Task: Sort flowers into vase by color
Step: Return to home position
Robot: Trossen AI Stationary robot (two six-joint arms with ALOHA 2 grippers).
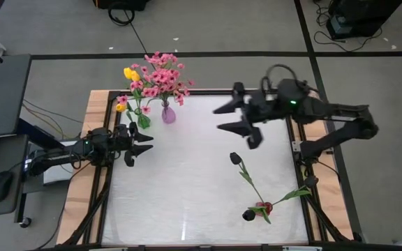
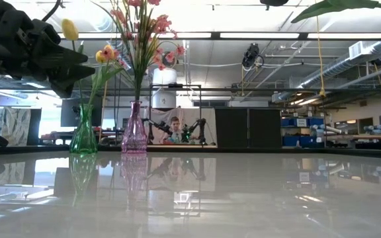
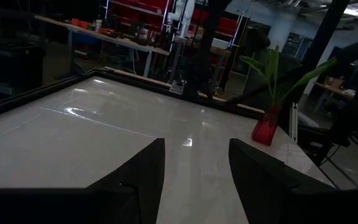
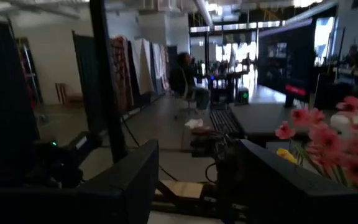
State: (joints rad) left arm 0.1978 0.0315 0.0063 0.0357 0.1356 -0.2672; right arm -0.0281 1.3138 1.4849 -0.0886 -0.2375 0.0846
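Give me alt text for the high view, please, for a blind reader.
White table from above: pink flowers in a purple vase beside yellow tulips in a green vase at top left, dark tulips in a red vase at bottom right. The left pincer and right pincer hover open, empty.

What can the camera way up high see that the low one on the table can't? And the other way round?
Only the high view shows the red vase with its dark tulip blooms at the table's right side, and the right pincer, open over the table. Only the low view shows the room behind, with a person sitting far off. Both show the green vase with yellow tulips, the purple vase with pink flowers, and the open left pincer.
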